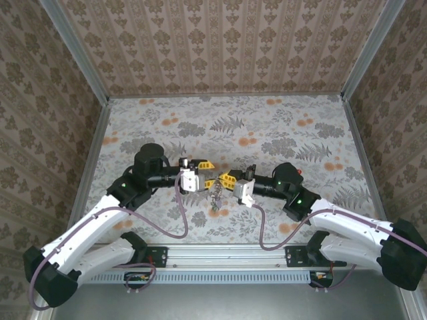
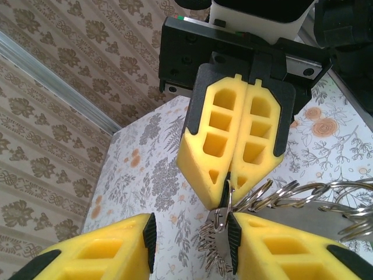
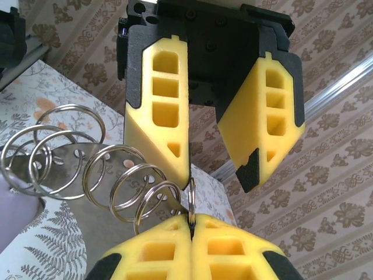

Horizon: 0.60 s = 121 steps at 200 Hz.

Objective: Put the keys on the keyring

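- Two right fingers [image 3: 157,251] are pressed flat together and pinch the keyring [image 3: 191,195] at their tips. The ring stands edge-on in the right wrist view, in line with the seam between them.
- Both left fingers [image 2: 116,248] stand apart with nothing gripped between them. They face the right pair tip to tip, above the middle of the tabletop [image 1: 267,127].
- Under the pinched ring small split rings hang as a tight metal bunch along the edge of a metal plate. The bunch sits inside the left gap, close against one finger and well clear of the other. I cannot tell whether it touches the near one.
- Off to one side, a row of split rings [image 3: 125,184] threaded through the same metal plate [image 3: 73,163] trails away from the pinched ring.
- As a judgement, the left fingers are the nearer to the bunch. The coming move likely depends on centring their gap on the bunch just below the ring.
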Motion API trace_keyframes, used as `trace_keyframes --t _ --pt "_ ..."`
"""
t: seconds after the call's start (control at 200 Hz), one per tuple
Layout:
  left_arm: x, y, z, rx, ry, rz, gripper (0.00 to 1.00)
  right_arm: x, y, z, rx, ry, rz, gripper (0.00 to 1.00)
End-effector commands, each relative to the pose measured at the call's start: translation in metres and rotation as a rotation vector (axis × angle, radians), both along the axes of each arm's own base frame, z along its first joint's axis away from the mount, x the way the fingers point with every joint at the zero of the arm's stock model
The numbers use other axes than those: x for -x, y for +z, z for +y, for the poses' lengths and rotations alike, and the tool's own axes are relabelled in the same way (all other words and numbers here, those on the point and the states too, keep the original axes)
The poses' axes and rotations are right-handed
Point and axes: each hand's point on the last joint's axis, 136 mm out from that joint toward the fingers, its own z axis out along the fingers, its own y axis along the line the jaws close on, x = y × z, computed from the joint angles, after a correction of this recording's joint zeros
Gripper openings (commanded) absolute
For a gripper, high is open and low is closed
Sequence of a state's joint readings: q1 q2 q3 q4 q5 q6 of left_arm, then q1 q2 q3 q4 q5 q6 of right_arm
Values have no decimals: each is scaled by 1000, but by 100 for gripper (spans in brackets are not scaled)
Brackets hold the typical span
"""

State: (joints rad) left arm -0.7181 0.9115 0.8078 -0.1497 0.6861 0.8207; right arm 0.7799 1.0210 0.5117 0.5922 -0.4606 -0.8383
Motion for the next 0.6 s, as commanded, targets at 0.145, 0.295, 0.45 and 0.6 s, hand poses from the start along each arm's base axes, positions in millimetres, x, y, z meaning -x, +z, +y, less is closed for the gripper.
trace_keyframes --t 0.145,0.295,0.45,0.6 --pt "2 9 -3 20 -34 -26 39 4 29 9 -50 45 -39 0" --pt "3 8 -5 18 -48 -25 36 2 28 11 -59 42 -26 0" --pt "2 3 -7 5 -43 -25 35 4 29 12 -69 45 -20 0" --pt "-1 -3 -8 -14 -33 -27 35 4 31 12 -80 47 -16 0"
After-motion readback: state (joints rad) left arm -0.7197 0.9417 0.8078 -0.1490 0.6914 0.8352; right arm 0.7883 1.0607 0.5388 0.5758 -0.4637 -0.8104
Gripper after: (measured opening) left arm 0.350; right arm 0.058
